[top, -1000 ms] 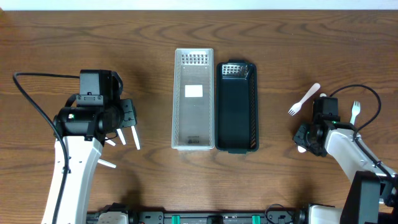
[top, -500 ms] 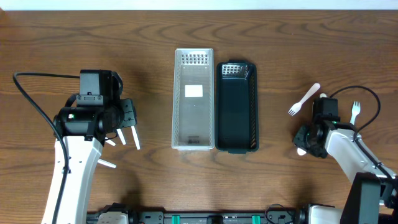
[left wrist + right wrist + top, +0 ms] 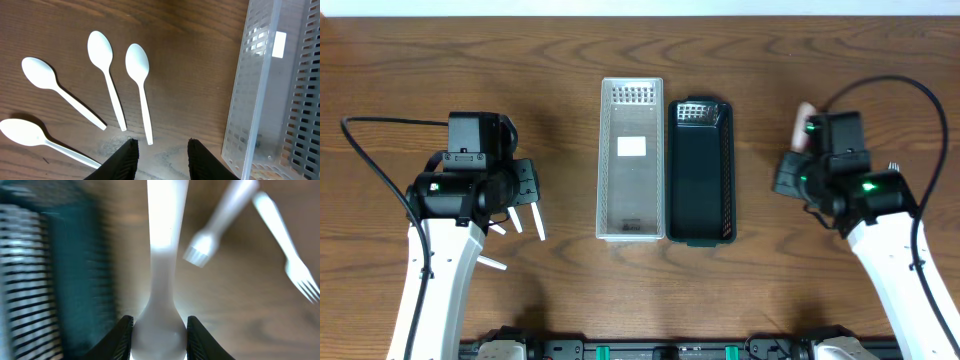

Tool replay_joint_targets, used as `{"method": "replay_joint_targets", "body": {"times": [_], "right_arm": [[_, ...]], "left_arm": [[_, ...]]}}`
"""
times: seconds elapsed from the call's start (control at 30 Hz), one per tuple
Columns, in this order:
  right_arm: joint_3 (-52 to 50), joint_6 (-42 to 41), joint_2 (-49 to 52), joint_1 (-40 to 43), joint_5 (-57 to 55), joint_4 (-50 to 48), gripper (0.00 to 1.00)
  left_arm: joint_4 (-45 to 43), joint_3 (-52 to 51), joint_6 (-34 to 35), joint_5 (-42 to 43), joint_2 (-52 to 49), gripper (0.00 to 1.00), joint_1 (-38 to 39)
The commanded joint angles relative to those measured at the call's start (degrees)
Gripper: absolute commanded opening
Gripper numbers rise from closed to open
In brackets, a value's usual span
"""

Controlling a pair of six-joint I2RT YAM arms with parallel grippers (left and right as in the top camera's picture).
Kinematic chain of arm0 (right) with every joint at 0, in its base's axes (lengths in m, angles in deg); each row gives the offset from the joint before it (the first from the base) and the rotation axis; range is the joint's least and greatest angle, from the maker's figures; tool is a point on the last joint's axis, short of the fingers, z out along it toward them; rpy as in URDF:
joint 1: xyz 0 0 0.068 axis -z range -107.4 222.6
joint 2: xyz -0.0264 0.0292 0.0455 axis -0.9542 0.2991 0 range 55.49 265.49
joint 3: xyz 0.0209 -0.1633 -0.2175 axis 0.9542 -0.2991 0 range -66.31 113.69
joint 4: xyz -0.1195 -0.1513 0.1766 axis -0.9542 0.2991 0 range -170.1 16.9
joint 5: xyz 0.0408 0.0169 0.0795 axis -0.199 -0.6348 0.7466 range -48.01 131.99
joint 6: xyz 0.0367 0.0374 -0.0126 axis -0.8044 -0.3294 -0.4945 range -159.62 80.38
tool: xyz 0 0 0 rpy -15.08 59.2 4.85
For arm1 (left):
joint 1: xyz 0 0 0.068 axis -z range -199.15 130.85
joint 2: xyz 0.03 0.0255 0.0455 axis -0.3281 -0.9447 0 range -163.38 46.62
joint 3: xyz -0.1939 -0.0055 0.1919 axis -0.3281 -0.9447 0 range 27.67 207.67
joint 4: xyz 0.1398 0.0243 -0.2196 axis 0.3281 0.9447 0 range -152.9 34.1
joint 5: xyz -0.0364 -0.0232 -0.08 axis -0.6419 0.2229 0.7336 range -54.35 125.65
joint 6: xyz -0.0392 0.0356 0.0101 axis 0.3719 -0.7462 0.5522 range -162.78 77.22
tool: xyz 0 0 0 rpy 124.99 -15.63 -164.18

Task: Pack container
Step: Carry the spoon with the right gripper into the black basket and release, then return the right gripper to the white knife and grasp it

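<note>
Right gripper [image 3: 159,330] clamped on white plastic utensil [image 3: 165,240]; left gripper [image 3: 161,150] empty, fingers apart.
Utensil type unclear, wrist view blurred. It hangs just right of the black slotted plastic basket [image 3: 700,170], which touches the clear perforated plastic tray [image 3: 631,160] mid-table. Two white plastic forks [image 3: 202,250] lie beyond. Four white plastic spoons [image 3: 141,95] lie by the left gripper on the dark wooden table [image 3: 560,60].

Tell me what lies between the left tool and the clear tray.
Nothing: only bare table between the left tool and the clear tray, as the left wrist view shows. The spoons lie further left there.
</note>
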Motion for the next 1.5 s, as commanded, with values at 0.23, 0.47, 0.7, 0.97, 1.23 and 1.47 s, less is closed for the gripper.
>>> {"method": "replay_joint_targets", "body": {"times": [0.23, 0.47, 0.7, 0.97, 1.23, 1.47], "right_arm": [[1.62, -4.87, 8.00, -17.64, 1.20, -5.09, 0.01], [1.62, -6.12, 21.07, -19.17, 1.01, -10.23, 0.03], [1.68, -4.37, 23.41, -19.17, 1.03, -14.78, 0.41], [5.55, -1.31, 19.63, -18.97, 0.68, -12.57, 0.59], [17.53, -12.66, 11.26, -11.76, -10.93, -1.25, 0.65], [18.14, -22.43, 13.03, 3.17, -9.88, 1.95, 0.79]], "left_arm": [[0.15, 0.92, 0.11, -0.07, -0.04, 0.36, 0.13], [0.17, 0.92, 0.11, -0.07, -0.04, 0.36, 0.13], [0.17, 0.92, 0.11, -0.07, -0.04, 0.36, 0.13], [0.17, 0.92, 0.11, -0.07, -0.04, 0.36, 0.13], [0.17, 0.92, 0.11, -0.07, -0.04, 0.36, 0.13], [0.17, 0.92, 0.13, -0.07, -0.04, 0.36, 0.13]]}}
